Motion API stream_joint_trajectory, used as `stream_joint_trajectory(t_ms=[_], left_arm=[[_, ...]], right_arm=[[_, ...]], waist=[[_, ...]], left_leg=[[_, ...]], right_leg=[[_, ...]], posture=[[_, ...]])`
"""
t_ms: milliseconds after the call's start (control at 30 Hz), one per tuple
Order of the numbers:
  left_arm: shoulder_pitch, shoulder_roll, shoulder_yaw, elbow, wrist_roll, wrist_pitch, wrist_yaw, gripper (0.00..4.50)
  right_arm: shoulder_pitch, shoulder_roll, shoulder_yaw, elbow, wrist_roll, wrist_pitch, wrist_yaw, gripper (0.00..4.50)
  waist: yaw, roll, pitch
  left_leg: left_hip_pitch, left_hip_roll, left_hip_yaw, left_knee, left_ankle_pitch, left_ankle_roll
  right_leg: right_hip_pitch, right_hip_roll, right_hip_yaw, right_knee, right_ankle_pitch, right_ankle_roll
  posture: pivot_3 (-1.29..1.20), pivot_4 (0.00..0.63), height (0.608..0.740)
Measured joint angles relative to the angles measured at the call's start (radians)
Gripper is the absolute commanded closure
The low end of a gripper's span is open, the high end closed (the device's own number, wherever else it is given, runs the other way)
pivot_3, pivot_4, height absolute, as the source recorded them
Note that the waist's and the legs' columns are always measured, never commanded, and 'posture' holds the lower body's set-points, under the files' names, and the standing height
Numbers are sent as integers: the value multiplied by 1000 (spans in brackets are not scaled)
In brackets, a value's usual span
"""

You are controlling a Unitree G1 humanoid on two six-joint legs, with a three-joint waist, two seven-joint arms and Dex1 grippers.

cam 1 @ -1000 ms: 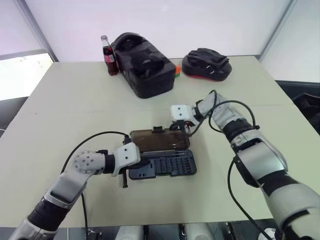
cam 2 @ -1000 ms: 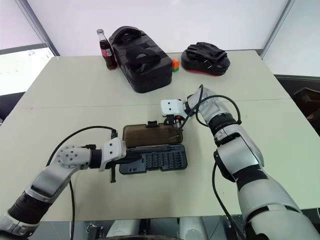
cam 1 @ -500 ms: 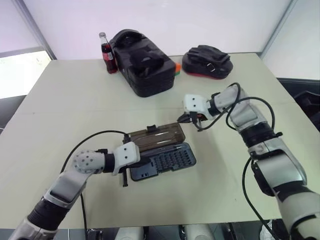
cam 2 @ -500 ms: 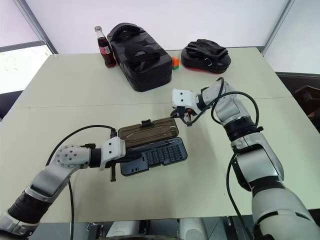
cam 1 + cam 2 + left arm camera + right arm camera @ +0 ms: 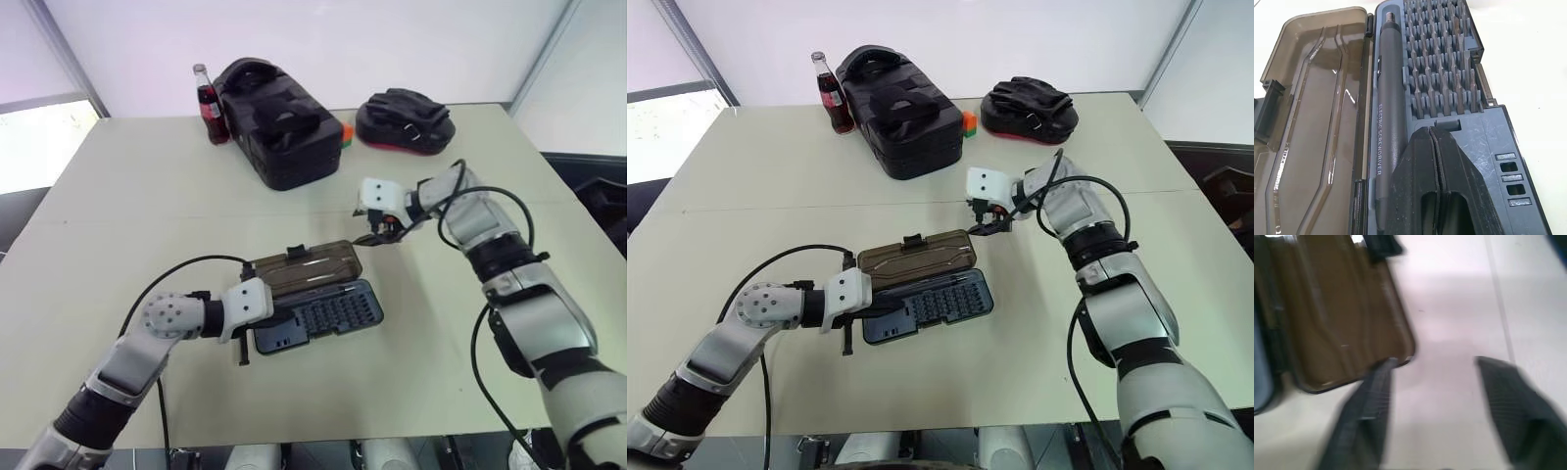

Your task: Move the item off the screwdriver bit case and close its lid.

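The left gripper [image 5: 1436, 147], fingers pressed together, rests on the blue-grey tray of the open screwdriver bit case [image 5: 1488, 147]. A grey electric screwdriver [image 5: 1387, 103] lies beside rows of bits [image 5: 1442, 68]. The brown lid [image 5: 1317, 112] lies flat alongside, hinged.

Your right gripper [image 5: 991, 221] is no longer down at the far right corner of the lid [image 5: 918, 257]; it now sits just off that corner, raised, with its fingers [image 5: 1367, 416] spread apart where they were pinched together a second ago. The lid itself lies flat on the table [image 5: 774, 176], and the screwdriver bit case [image 5: 926, 305] has swung slightly, its right end now angled toward the lid's far side.
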Motion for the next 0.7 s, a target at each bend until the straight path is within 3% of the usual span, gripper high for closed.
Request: stream_joint_trajectory(t_ms=[233,467,700], left_arm=[[-13,11,-21,24,28,-70,-20,4500],[-76,69,-75,145,123,-372,-76,4500],[-118,50,-76,199,118,-396,-107,4500]], right_arm=[[-76,74,29,167,-21,36,-8,1036],[-130,89,33,302,-40,9,-6,1036],[-152,118,33,374,-52,4,-9,1036]], waist=[[2,0,0],[-4,1,-1],[-3,2,-1]], left_leg=[[0,0,0,0,0,0],[1,0,0,-1,0,-1],[2,0,0,0,0,-1]], right_leg=[[0,0,0,0,0,0],[0,0,0,1,0,0],[1,1,0,2,1,1]], posture=[[0,150,740],[0,150,740],[0,150,740]])
